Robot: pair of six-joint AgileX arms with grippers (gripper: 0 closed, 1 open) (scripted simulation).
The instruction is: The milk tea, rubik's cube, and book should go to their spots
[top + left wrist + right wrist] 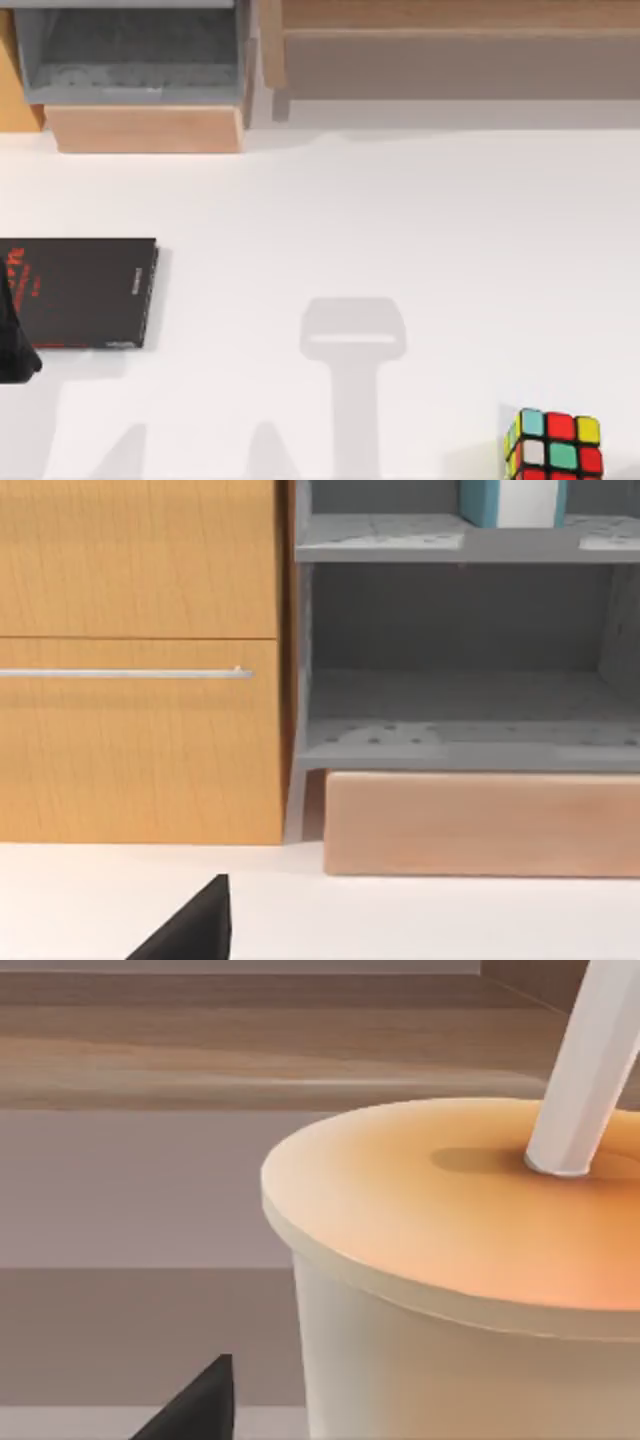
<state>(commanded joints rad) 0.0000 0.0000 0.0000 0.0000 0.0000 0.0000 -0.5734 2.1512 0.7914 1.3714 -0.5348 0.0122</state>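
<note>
The rubik's cube [553, 446] sits on the white table [400, 220] near the front right corner. The milk tea [470, 1290] is right up close to the right gripper, and the teal book [512, 502] stands on the grey shelf [450, 540]. A black book [85, 292] lies at the left, and nobody can tell if either gripper's fingers are wide or narrow.

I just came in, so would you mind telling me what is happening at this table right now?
A two-arm AgileX setup is sorting items to their places. The right wrist view sits close against the milk tea, a cup with a straw. The rubik's cube still lies on the table near the front right edge. A teal book already stands on the upper level of the grey shelf. A black book lies at the table's left, with part of the left arm beside it.
</note>
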